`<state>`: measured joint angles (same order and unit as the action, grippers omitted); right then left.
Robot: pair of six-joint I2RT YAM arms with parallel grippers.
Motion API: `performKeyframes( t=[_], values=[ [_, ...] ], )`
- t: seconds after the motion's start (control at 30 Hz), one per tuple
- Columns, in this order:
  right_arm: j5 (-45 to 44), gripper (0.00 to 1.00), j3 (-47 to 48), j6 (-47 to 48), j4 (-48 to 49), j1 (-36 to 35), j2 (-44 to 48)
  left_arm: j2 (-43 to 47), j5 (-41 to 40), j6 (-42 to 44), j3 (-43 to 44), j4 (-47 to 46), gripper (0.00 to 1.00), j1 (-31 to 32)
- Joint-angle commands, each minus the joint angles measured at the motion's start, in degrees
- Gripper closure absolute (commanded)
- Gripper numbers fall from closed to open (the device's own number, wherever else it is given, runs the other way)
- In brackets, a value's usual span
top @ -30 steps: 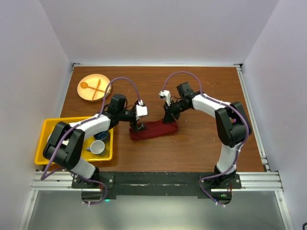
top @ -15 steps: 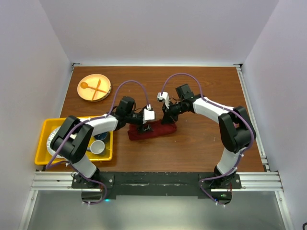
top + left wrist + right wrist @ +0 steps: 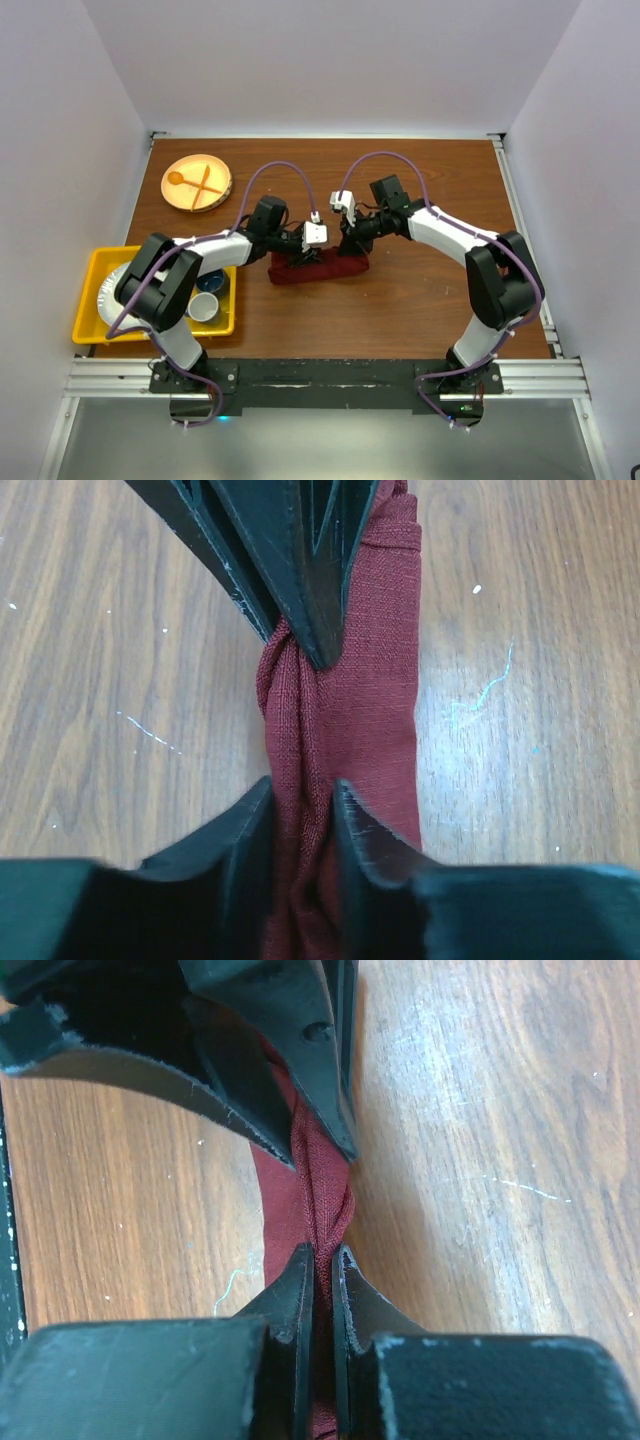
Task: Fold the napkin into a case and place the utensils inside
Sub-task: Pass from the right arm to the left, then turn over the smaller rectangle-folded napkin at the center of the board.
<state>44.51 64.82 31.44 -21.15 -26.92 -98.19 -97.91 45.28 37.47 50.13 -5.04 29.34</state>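
Maroon napkin (image 3: 318,270) bunched into narrow strip on counter (image 3: 420,290). On its left part, left gripper (image 3: 300,792) pinches raised cloth ridge; right gripper (image 3: 323,1256) clamped tight on fold toward right end.

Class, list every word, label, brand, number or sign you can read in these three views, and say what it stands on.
There are none to read. The maroon napkin, the yellow bin, the plate and the wooden table carry no print in any view. The left pincer and right pincer show plain black surfaces, no marking.
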Motion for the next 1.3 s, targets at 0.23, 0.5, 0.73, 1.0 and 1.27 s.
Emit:
performKeyframes(
  t=[0.23, 0.5, 0.73, 1.0, 1.27],
  values=[
    [0.8, 0.85, 0.2, -4.3, 3.4, -0.2, 2.9, 4.0, -1.3, -0.5, 0.1, -0.4, 1.0, 0.4],
    [1.0, 0.31, 5.7, -16.0, 3.6, 4.1, 5.0, 3.3, -11.1, 6.1, 4.2, 2.6, 1.0, 0.8],
    [1.4, 0.21, 14.5, -27.8, 3.8, 12.1, 2.1, 1.3, -22.5, 11.2, 7.7, -2.8, 1.0, 1.9],
    [0.6, 0.31, 23.6, -30.9, 1.8, 14.3, -8.9, -1.6, -39.0, 16.5, 5.7, -15.3, 1.0, 7.6],
    [0.9, 0.56, 27.2, -31.8, 0.0, 12.7, -18.4, -3.5, -47.2, 14.3, -1.3, -23.1, 1.0, 11.9]
  ],
)
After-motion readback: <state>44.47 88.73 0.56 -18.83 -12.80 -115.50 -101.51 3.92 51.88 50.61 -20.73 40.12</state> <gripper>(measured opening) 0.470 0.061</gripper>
